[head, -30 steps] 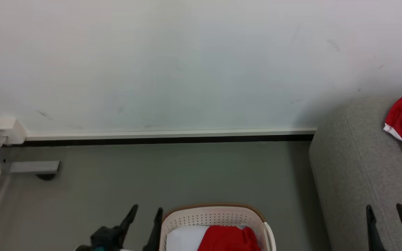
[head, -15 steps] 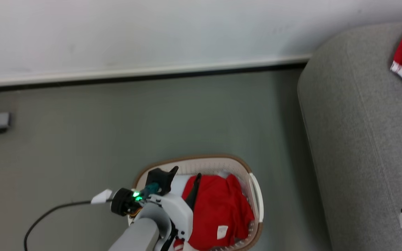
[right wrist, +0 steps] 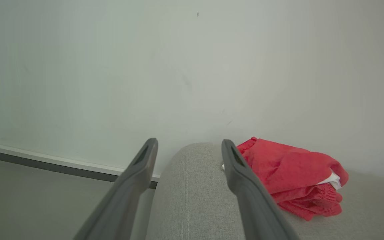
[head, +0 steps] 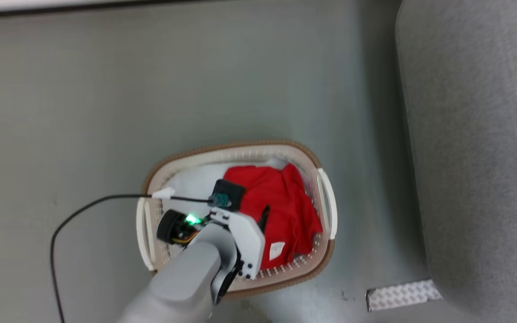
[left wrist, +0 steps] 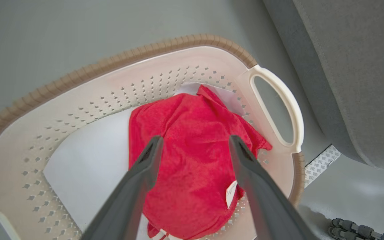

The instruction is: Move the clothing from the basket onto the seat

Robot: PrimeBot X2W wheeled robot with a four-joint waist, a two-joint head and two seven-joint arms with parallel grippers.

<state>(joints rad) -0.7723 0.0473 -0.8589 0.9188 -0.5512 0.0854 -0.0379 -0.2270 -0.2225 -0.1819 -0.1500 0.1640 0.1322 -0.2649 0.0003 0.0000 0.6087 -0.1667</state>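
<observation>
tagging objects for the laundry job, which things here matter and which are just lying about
Job: basket, red garment inside, seat, red clothes on seat, left gripper.
Lying about: patterned floor strip, black cable.

Basket (head: 236, 147): white walls with dotted perforation pattern, brown woven-look rim, white handles. Red garment (head: 285, 202): bright red, small white label (head: 276, 250). Basket bottom (head: 195, 179): plain white. Seat (head: 478, 134): light grey weave. Second red garment (right wrist: 285, 170): red, white trim. Floor (head: 106, 89): grey-green. Wall (right wrist: 178, 66): off-white. Left tool (left wrist: 195, 140), right tool (right wrist: 189, 142): dark grey fingers. Floor strip (head: 402, 294): white, grey pattern.
</observation>
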